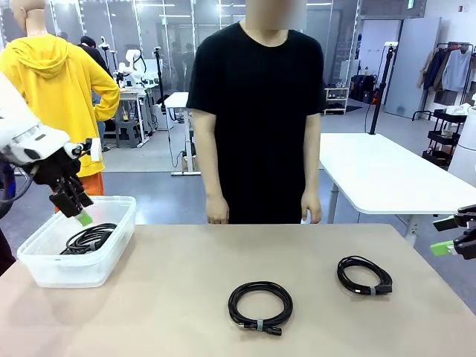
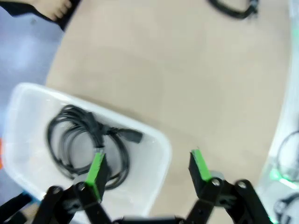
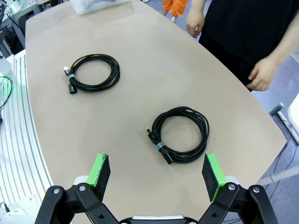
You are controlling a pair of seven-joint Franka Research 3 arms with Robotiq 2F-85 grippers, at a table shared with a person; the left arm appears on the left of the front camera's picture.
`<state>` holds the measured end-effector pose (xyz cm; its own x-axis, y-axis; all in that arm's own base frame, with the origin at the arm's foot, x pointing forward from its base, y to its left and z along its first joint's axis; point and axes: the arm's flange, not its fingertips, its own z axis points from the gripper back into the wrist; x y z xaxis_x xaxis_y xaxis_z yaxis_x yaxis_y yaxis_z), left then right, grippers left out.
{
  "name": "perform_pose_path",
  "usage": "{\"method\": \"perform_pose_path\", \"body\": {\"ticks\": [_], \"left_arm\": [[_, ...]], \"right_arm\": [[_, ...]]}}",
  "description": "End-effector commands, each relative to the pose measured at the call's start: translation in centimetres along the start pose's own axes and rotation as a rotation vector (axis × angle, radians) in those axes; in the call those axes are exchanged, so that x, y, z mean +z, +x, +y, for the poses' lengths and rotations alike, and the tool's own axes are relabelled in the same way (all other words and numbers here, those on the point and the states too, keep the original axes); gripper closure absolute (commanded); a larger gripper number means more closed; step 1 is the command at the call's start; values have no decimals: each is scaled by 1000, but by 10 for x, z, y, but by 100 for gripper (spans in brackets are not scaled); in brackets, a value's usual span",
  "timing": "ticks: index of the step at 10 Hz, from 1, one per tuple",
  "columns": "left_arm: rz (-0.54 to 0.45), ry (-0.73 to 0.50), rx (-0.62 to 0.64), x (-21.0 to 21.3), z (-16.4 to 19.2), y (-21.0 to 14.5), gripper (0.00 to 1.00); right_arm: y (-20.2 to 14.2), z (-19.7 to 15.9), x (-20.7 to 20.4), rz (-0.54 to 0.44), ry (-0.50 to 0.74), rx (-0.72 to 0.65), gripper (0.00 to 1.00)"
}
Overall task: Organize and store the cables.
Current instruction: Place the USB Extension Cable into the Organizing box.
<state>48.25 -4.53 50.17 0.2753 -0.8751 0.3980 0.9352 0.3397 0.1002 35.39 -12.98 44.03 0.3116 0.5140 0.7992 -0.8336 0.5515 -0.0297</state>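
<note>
Finds first cable (image 1: 89, 239) stowed in the bin (image 1: 44, 274), second cable (image 1: 260, 325) and third cable (image 1: 364, 290) waiting on the table (image 1: 171, 297), left gripper (image 2: 147, 167) and right gripper (image 3: 156, 175) spread empty.

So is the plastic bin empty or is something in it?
Not empty: a coiled black cable lies inside the bin.

Beige tabletop (image 1: 186, 297) near, grey floor (image 1: 149, 197) beyond, white table (image 1: 379, 175) at far right, small white desk (image 1: 177, 100) far centre-left, glass partition walls (image 1: 167, 37) along the far side, black trolley (image 1: 445, 137) and clothes rack (image 1: 450, 71) far right, bright even light.
</note>
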Motion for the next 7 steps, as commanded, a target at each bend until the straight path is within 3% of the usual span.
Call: {"method": "perform_pose_path", "body": {"ticks": [1,4,5,7], "left_arm": [[-100,57,-52,0,-61,-14,13],[-95,110,0,-2,-104,-5,13],[-63,104,-31,-3,-103,-9,13],[-97,65,-39,2,-100,-5,13]], "right_arm": [[1,-1,-1,-18,-2,-6,0],[1,-1,-1,-18,-2,-6,0],[1,-1,-1,-18,-2,-6,0],[1,-1,-1,-18,-2,-6,0]]}}
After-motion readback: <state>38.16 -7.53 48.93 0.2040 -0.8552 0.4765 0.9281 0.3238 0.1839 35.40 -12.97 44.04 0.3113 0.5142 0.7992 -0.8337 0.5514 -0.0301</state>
